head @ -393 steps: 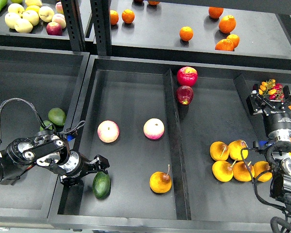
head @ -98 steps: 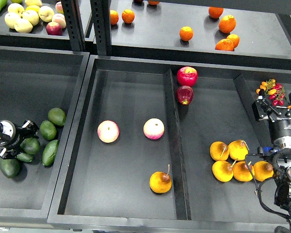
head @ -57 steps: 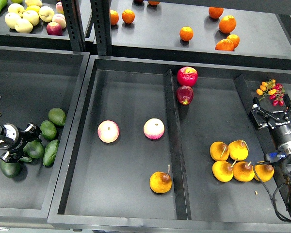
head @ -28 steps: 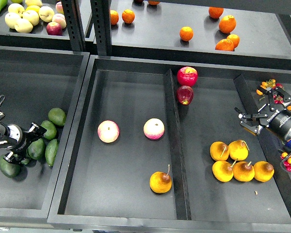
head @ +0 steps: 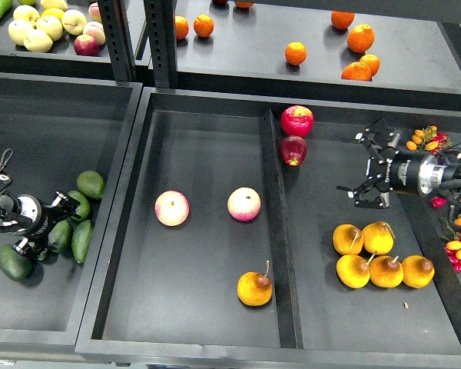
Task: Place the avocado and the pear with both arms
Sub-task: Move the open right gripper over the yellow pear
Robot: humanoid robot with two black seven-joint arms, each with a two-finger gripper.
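Well apart from pear [head: 254, 287], right gripper [head: 366, 171] spread open, left gripper [head: 44, 228] unclear.

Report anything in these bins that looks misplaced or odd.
One pear lies alone in the middle bin's left compartment with two pink-and-cream fruits, while five other pears cluster in the right compartment past the divider. A small crumb lies on the floor near that cluster. Nothing looks spilled or damaged.
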